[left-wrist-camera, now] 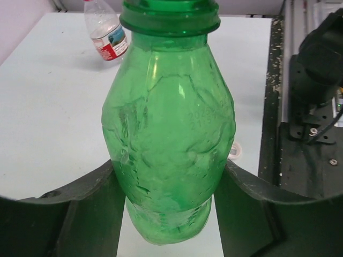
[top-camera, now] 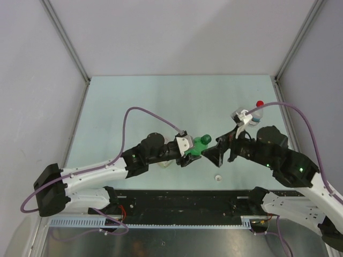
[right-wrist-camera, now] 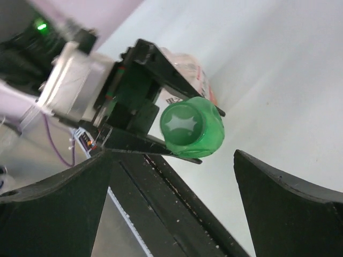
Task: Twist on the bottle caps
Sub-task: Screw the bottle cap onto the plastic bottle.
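The left gripper clamps the bottle; the right gripper gapes clear of the green cap, which may be loose or cross-threaded.

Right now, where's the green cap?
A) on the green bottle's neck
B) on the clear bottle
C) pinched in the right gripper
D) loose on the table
A: the green cap sits on the end of the green bottle held by the left gripper. The right gripper is open, with its fingers clear of the cap.
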